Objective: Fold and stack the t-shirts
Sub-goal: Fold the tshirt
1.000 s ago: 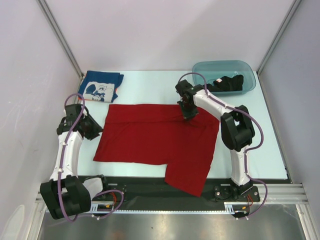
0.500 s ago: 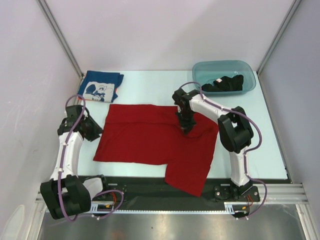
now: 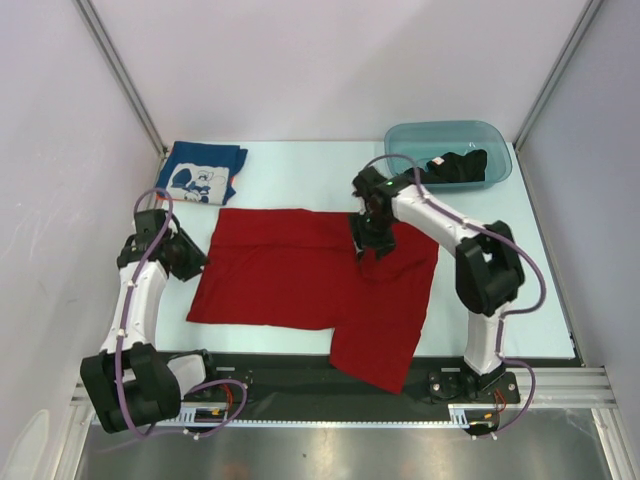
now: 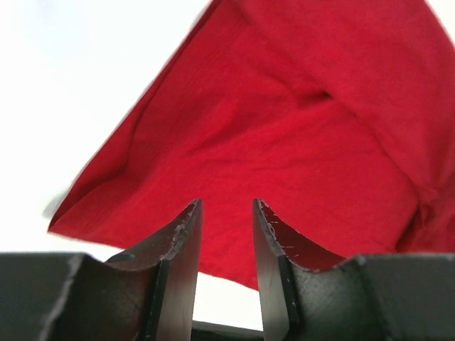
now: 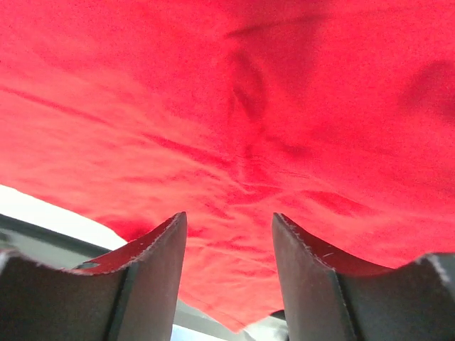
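Observation:
The red t-shirt (image 3: 300, 275) lies spread across the middle of the table, its lower right flap reaching over the near edge. My right gripper (image 3: 368, 238) stands open just above its upper right part; in the right wrist view the red cloth (image 5: 249, 106) fills the space beyond the open gripper (image 5: 229, 217), and nothing is between the fingers. My left gripper (image 3: 195, 258) sits at the shirt's left edge, open and empty (image 4: 226, 206), facing the red cloth (image 4: 298, 142). The blue t-shirt (image 3: 203, 172) lies folded at the back left. The black t-shirt (image 3: 450, 165) is bunched in the tub.
A teal plastic tub (image 3: 395, 145) stands at the back right corner. White walls and metal posts close in the table on three sides. The black rail (image 3: 290, 375) with both arm bases runs along the near edge.
My right gripper has gone from shut to open, letting go of the red t-shirt, which now lies flat under it. The left arm has barely moved.

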Available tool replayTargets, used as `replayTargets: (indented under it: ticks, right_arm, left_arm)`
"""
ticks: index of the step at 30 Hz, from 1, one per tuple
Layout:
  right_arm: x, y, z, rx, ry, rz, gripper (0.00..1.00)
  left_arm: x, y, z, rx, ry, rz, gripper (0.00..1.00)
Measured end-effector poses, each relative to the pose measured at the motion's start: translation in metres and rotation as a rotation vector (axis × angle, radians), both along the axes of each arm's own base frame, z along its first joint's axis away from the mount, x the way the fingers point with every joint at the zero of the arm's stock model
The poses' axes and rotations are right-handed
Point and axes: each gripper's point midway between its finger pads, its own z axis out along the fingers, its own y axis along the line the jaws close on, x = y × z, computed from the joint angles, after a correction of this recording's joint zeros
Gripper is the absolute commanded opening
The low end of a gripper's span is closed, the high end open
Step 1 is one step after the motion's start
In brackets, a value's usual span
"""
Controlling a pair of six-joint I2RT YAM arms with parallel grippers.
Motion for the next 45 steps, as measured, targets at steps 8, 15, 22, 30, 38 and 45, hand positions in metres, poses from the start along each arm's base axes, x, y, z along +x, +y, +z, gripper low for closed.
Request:
replayTargets:
  ticks: [8,15,22,30,38,45]
  right_arm:
    - [0.067,-0.090,0.050,0.171,-0.154,-0.350,0.71]
    - [0.063,-0.133,0.014,0.186,-0.079,-0.498,0.81]
    - [0.072,-0.135,0.001,0.262,-0.095,-0.517,0.73]
    - [0.055,-0.136,-0.031,0.296,-0.019,-0.536,0.68]
    - [0.047,-0.131,-0.041,0.315,0.001,-0.522,0.33]
    - [0.042,-0.122,-0.031,0.366,0.028,-0.519,0.08]
  left_arm:
    - [0.047,-0.011,0.002,-0.076,-0.069,-0.109,0.39]
    - [0.105,-0.015,-0.004,-0.123,-0.109,-0.172,0.37]
    - [0.152,-0.027,-0.022,-0.155,-0.108,-0.222,0.35]
    - [0.160,-0.038,-0.055,-0.212,-0.025,-0.228,0.34]
    - [0.160,-0.039,-0.064,-0.231,0.002,-0.216,0.34]
    - [0.163,-0.038,-0.061,-0.231,0.002,-0.216,0.34]
